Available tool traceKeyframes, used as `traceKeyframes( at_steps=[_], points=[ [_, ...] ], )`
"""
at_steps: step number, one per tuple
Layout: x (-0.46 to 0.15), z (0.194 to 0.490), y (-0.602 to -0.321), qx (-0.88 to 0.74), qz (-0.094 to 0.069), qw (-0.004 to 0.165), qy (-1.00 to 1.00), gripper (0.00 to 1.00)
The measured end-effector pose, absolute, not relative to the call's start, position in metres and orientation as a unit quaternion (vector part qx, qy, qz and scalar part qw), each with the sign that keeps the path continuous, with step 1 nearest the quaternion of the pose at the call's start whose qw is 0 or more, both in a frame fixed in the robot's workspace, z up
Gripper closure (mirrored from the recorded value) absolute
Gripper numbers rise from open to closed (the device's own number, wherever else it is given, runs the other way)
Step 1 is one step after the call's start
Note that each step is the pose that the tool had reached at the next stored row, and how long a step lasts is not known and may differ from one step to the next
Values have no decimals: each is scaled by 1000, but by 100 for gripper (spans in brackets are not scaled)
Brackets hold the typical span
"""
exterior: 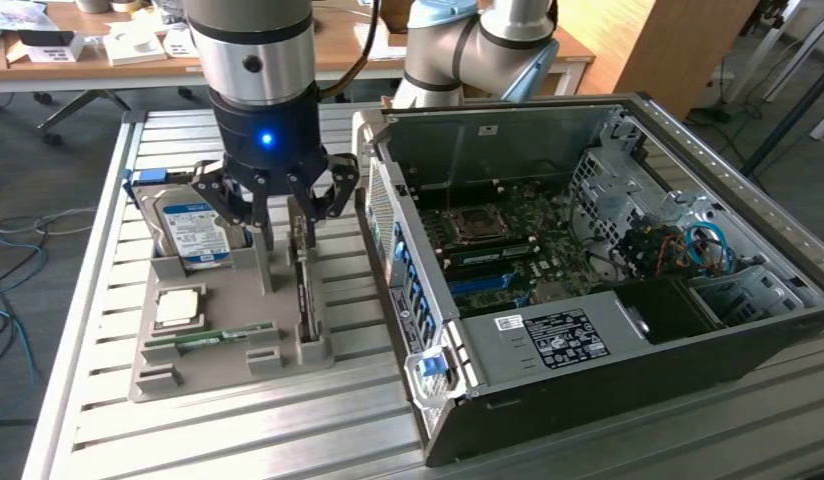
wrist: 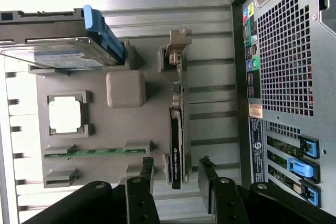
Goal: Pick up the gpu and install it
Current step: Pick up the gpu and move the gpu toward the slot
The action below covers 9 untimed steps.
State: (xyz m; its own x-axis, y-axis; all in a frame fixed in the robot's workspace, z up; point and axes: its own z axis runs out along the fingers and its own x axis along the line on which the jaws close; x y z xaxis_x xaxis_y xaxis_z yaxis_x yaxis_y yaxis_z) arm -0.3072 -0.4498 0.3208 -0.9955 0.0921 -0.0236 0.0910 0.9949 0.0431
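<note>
Wrist view: gripper part open, empty, poised either side of gpu.
Stands on edge in grey tray, near hard drive. Probably light, stiff, fragile: best pinched across flat faces near top edge, clear of connector. Slatted metal table; open computer case just beside tray; desk behind.

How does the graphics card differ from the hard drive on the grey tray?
The graphics card is dark and thin; the hard drive is silver, thicker, with a blue-white label. The open tool is at the card's end, away from the drive. Both stand on edge in the tray.
</note>
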Motion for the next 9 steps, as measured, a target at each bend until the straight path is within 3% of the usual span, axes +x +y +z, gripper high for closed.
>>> traceKeyframes(
  at_steps=[9],
  points=[
    [-306, 321, -450, 46, 21, 13, 999, 53]
  ],
)
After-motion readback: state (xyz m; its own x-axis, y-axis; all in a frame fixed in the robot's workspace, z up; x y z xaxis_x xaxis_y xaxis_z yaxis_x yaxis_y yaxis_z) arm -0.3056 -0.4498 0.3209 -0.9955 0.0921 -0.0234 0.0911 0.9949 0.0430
